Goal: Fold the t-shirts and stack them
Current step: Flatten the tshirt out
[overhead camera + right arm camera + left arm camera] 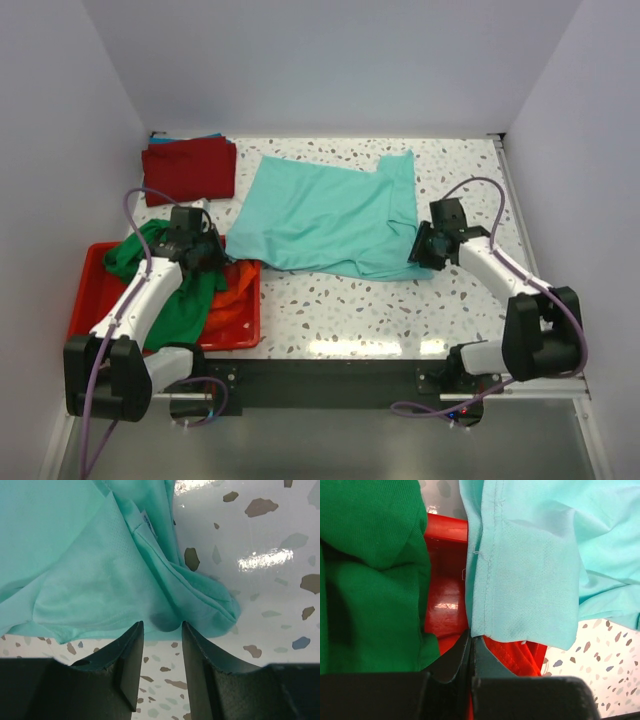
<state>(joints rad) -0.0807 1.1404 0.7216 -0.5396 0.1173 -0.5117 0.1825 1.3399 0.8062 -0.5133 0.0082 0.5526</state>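
A speckled white surface (350, 310) carries the teal t-shirt (325, 215), spread at centre; the red bin (88, 280) at front-left holds the green t-shirt (180, 300). The left fingers (452, 665) pinch shut on the teal hem — the right fingers (125, 665) stand parted at its right corner, gripping nothing.

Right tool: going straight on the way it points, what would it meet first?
The teal t-shirt; its bunched edge lies directly ahead of the right tool, apparently very close.
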